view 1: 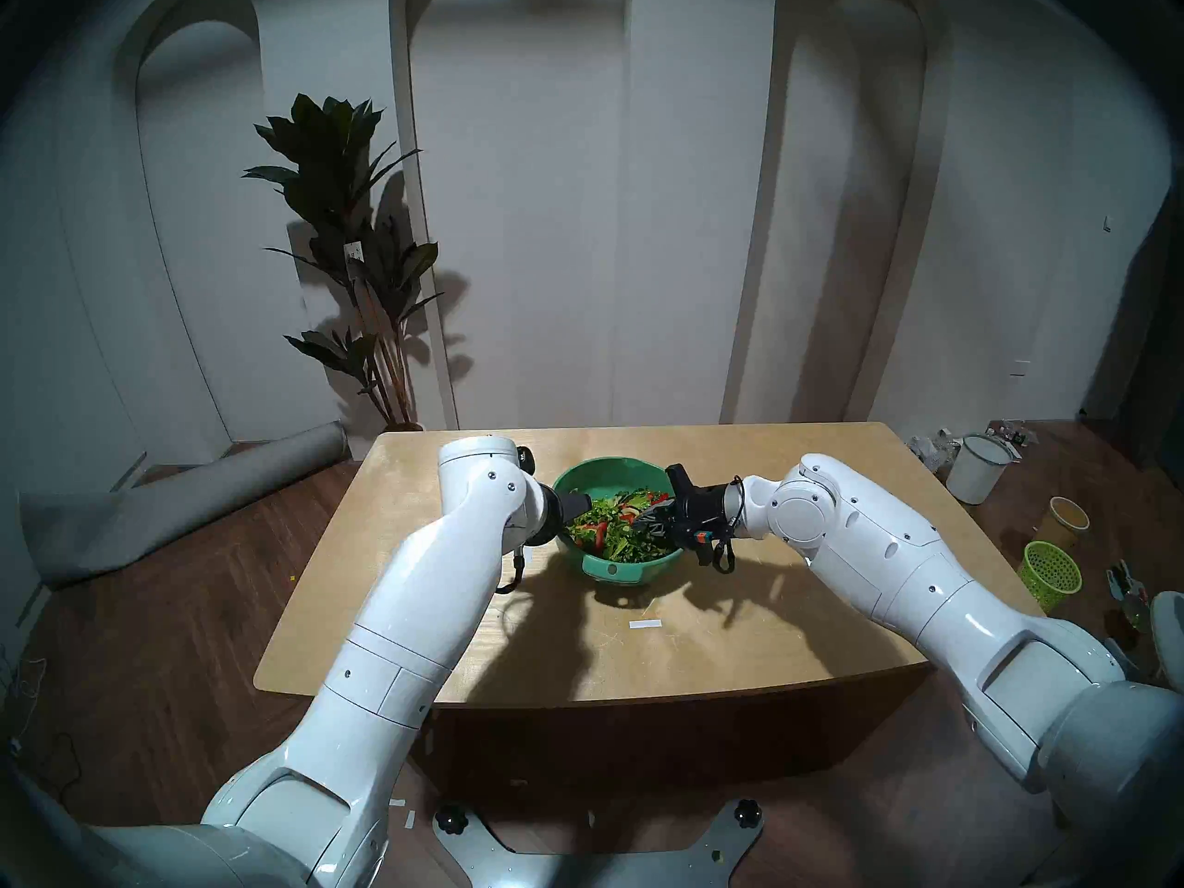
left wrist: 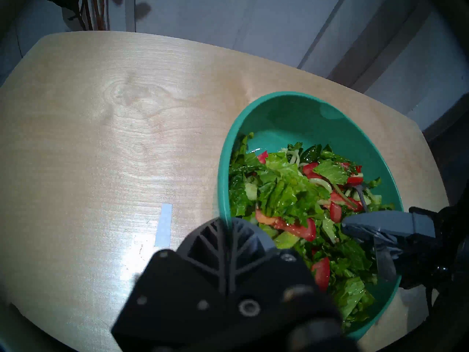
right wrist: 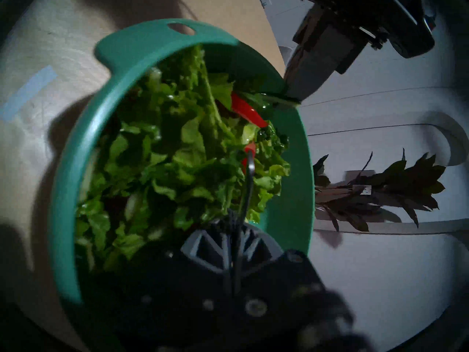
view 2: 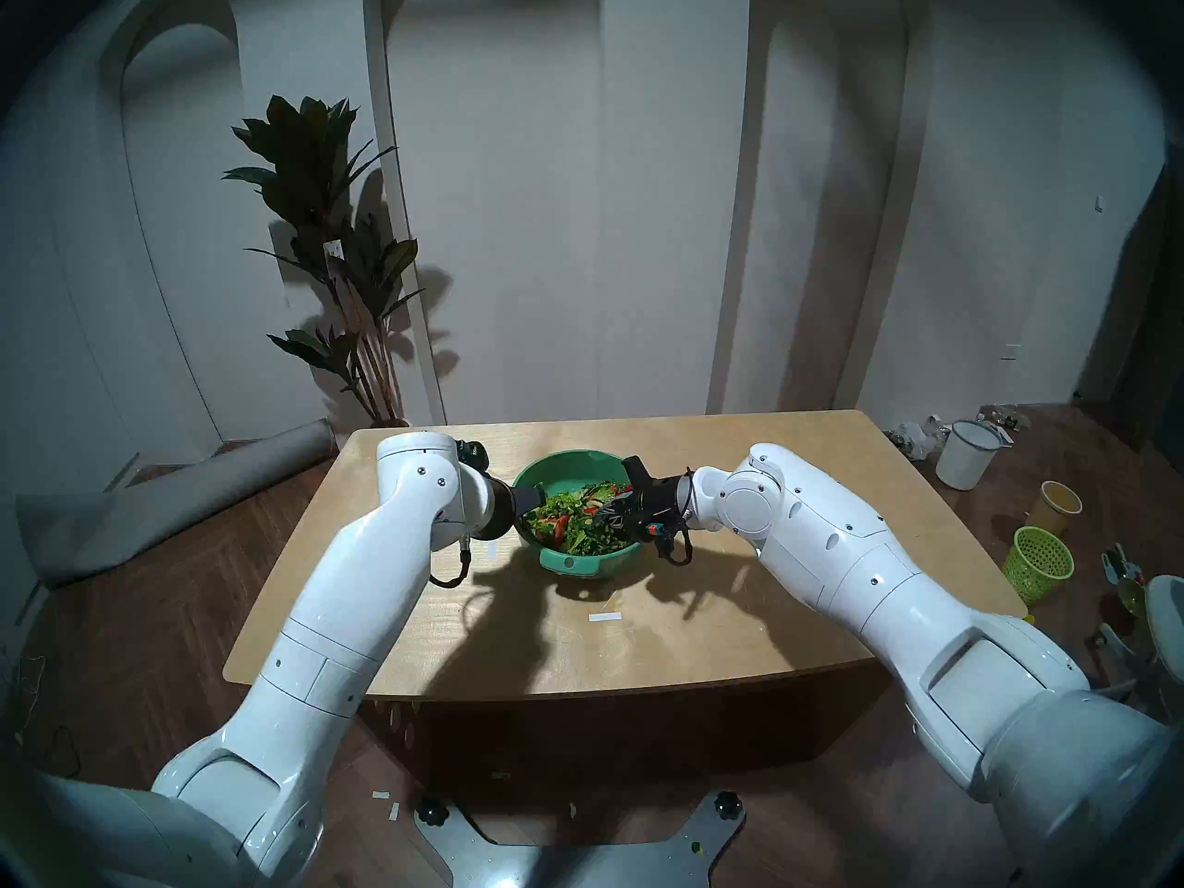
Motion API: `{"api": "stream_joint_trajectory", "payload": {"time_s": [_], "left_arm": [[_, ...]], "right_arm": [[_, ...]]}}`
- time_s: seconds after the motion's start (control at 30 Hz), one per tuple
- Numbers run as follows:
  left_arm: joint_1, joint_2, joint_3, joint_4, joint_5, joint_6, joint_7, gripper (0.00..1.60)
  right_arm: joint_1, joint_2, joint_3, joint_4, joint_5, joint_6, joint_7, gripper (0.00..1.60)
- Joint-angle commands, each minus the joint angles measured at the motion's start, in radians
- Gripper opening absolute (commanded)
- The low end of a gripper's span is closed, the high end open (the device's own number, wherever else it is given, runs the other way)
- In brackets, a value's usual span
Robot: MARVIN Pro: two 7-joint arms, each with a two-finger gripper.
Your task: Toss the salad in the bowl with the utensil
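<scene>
While the left gripper (left wrist: 229, 223) has its dark ribbed fingers (left wrist: 215, 239) pinched shut on the near rim of the deep teal-green plastic bowl (left wrist: 286, 107), one pad inside the wall and one outside, the bowl sits tipped rather than flat on the pale wooden counter (left wrist: 101, 115). My guess is that this hold is there to steady the bowl and lean it so the leaves slide toward the stirring side.

Across from it, the right gripper (right wrist: 234, 232) is clamped shut on the thin handle of a slim shiny metal spoon (right wrist: 250, 171). The handle runs straight out from between those fingers and its round end is buried among the leaves, so I cannot see the tip itself. Held low and slanted like that, the spoon looks set to lift and turn the heap instead of just poking it.

All of the salad (left wrist: 291, 191), chopped green lettuce with red pieces and a few pale bits, lies inside the bowl, piled toward the lower side, just beyond the left fingers and directly under the right ones. None of it seems to be lying on the counter around the bowl.
</scene>
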Motion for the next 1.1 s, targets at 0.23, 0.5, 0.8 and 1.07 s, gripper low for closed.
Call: {"api": "stream_joint_trajectory", "payload": {"time_s": [0.23, 0.5, 0.8, 1.07], "left_arm": [[-0.025, -0.005, -0.006, -0.027, 0.009, -0.002, 0.098, 0.0], [-0.024, -0.007, -0.008, -0.027, 0.02, -0.002, 0.089, 0.0], [-0.025, -0.006, -0.007, -0.027, 0.018, -0.002, 0.09, 0.0], [-0.026, -0.005, -0.005, -0.027, 0.01, -0.002, 0.099, 0.0]], "right_arm": [[0.055, -0.162, 0.042, 0.138, 0.025, 0.048, -0.133, 0.0], [0.1, -0.208, 0.044, 0.215, 0.021, 0.045, -0.173, 0.0], [0.048, -0.183, 0.072, 0.129, 0.102, -0.013, -0.146, 0.0], [-0.013, -0.126, 0.124, 0.031, 0.221, -0.027, -0.092, 0.0]]}}
